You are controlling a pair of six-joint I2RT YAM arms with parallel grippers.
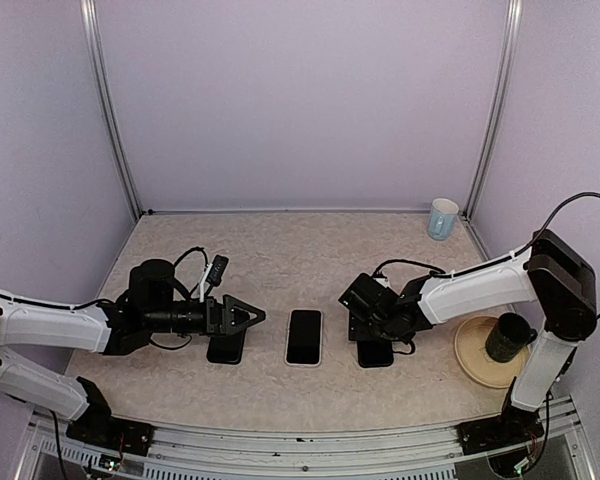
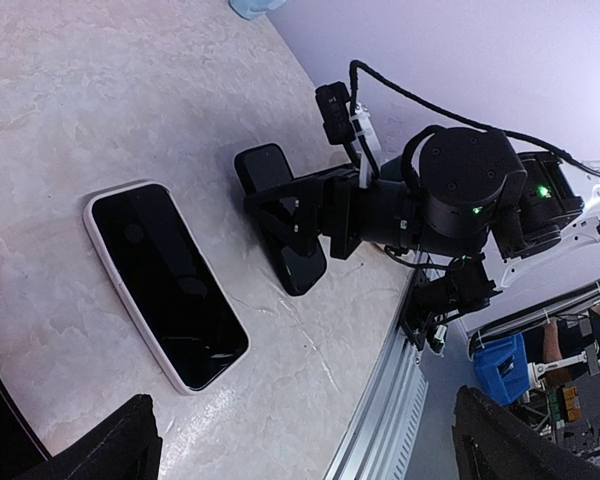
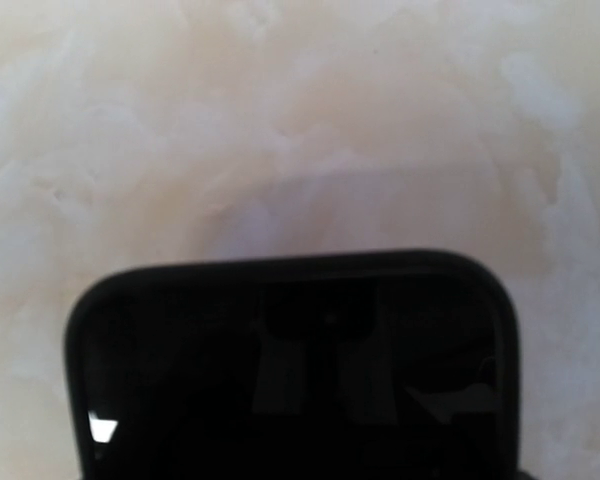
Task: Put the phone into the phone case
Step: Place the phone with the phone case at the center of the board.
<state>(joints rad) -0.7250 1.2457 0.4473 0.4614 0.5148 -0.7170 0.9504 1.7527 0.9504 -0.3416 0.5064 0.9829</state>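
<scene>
A phone with a dark screen and a white rim [image 1: 303, 337] [image 2: 165, 285] lies flat mid-table. Right of it is a black, glossy phone-sized slab [image 1: 377, 354] [image 2: 302, 268] [image 3: 290, 370]. My right gripper [image 1: 364, 325] [image 2: 283, 212] straddles its long edges and is opening. The fingers are hidden in the right wrist view. A second black slab [image 1: 226, 348] lies on the table below my left gripper [image 1: 255, 317] [image 2: 305, 455], which is wide open and holds nothing. I cannot tell which black piece is the phone case.
A pale blue cup [image 1: 443, 218] stands at the back right corner. A tan plate [image 1: 475, 365] carrying a dark mug [image 1: 507, 337] sits beside the right arm's base. The metal front rail [image 2: 395, 395] runs some way in front of both slabs.
</scene>
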